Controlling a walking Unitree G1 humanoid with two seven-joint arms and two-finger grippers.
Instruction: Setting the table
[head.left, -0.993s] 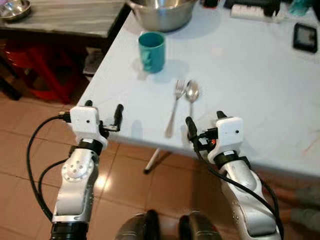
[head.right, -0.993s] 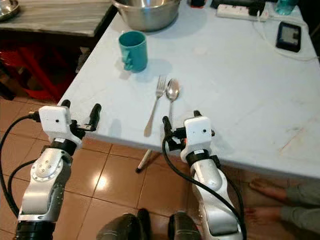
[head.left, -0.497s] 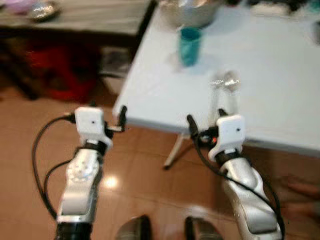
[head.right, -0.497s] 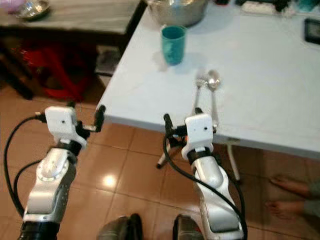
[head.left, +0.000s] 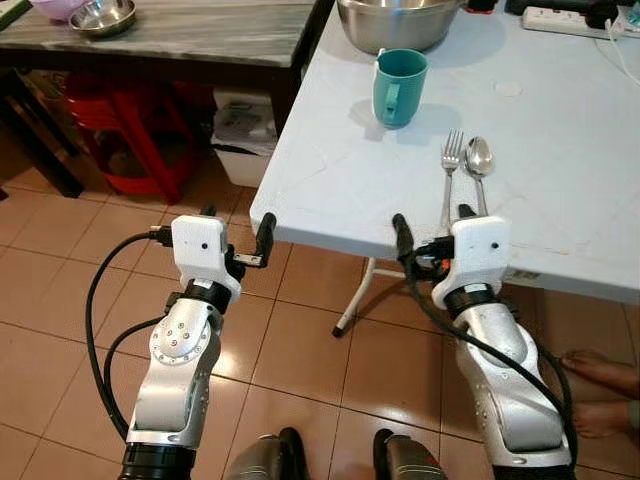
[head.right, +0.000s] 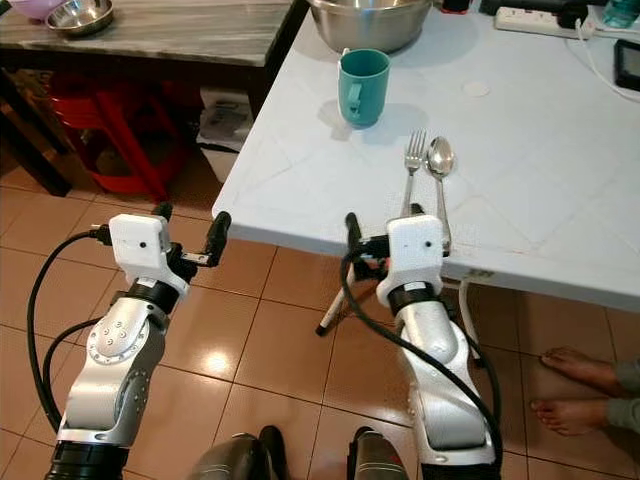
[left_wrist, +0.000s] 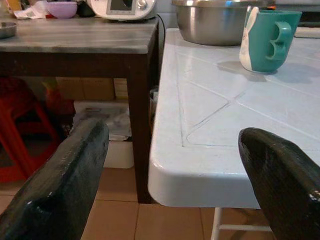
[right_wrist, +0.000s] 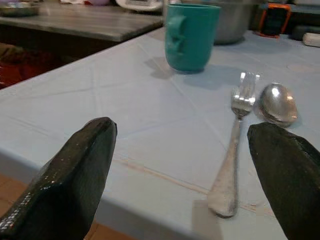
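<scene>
- Compared with the earlier frames, your head camera sits farther back and to the robot's left: more tiled floor and the dark side table (head.left: 200, 25) now show, while the cutlery lies as it did.
- Left gripper (head.left: 236, 233): fingers spread wide, empty, held just off the white table (head.left: 560, 130) near its corner, at about 8 o'clock from the mug.
- Right gripper (head.right: 382, 232): fingers also wide, empty, poised at the table's near edge, at 6 o'clock from the fork.
- Fork (head.right: 413, 170) and spoon (head.right: 440, 168): side by side, nearly touching, handles pointing toward you, bowl and tines toward 12 o'clock.
- Teal mug (head.right: 362, 87): upright, at 11 o'clock from the cutlery, with the steel bowl (head.right: 370, 20) behind it at 12 o'clock.
- Step in hand, as a judgement: you seem to be between placements, with mug, fork and spoon already laid.
- Next move: probably fetch another item, perhaps the small steel dish (head.left: 102, 15) on the side table; this calls for turning left and stepping closer.
</scene>
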